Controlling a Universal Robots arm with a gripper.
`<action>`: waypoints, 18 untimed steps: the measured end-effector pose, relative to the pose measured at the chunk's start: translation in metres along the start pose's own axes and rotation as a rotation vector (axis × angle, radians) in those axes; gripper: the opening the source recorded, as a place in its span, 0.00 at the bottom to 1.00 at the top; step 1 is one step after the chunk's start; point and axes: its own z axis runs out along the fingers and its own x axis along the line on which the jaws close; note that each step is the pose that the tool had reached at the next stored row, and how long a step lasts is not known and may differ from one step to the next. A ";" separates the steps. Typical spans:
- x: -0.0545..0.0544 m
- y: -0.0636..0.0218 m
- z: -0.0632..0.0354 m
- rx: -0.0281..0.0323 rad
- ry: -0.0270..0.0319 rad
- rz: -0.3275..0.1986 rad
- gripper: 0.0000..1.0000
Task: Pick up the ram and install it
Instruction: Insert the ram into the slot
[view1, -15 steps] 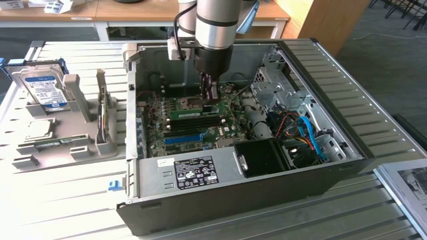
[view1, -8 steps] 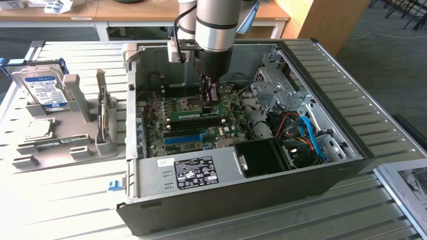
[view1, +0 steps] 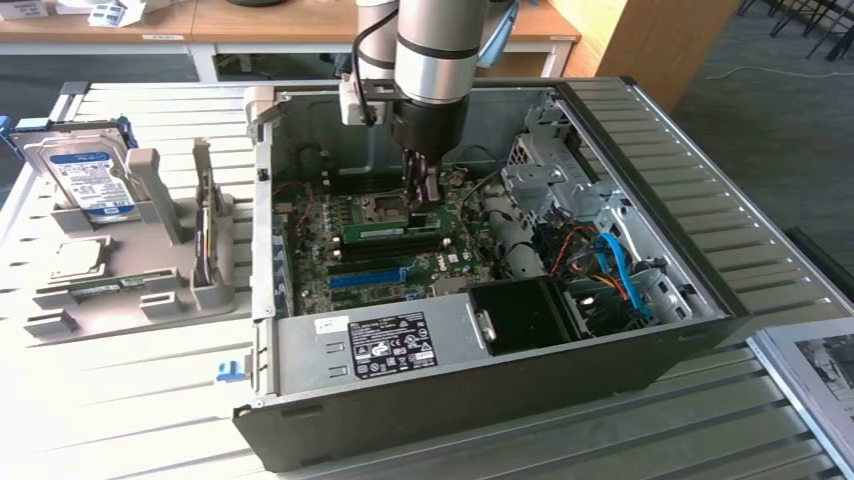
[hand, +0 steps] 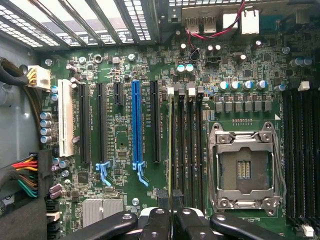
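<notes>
The ram (view1: 383, 230) is a thin green stick standing on its long edge along a memory slot of the motherboard (view1: 350, 262), inside the open computer case. My gripper (view1: 422, 208) reaches straight down into the case and is shut on the ram's top edge. In the wrist view the ram (hand: 170, 150) shows edge-on as a thin line running along the slot, beside the black memory slots (hand: 192, 150). My gripper (hand: 171, 222) has one black finger (hand: 154, 222) on each side of it. I cannot tell how deep the ram sits in the slot.
The open processor socket (hand: 245, 170) lies right beside the slots. Cables (view1: 607, 265) and a drive cage (view1: 554, 170) fill the case on the exterior view's right, with the power supply (view1: 380, 345) in front. A grey holder (view1: 147, 290) outside carries a hard drive (view1: 87, 180) and a silver chip (view1: 80, 258).
</notes>
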 end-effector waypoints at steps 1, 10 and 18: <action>0.000 0.0000 0.0000 0.0000 0.0001 0.000 0.12; 0.000 -0.0001 0.0049 0.0000 0.0001 0.000 0.12; -0.001 -0.0002 0.0116 0.0000 0.0000 0.000 0.12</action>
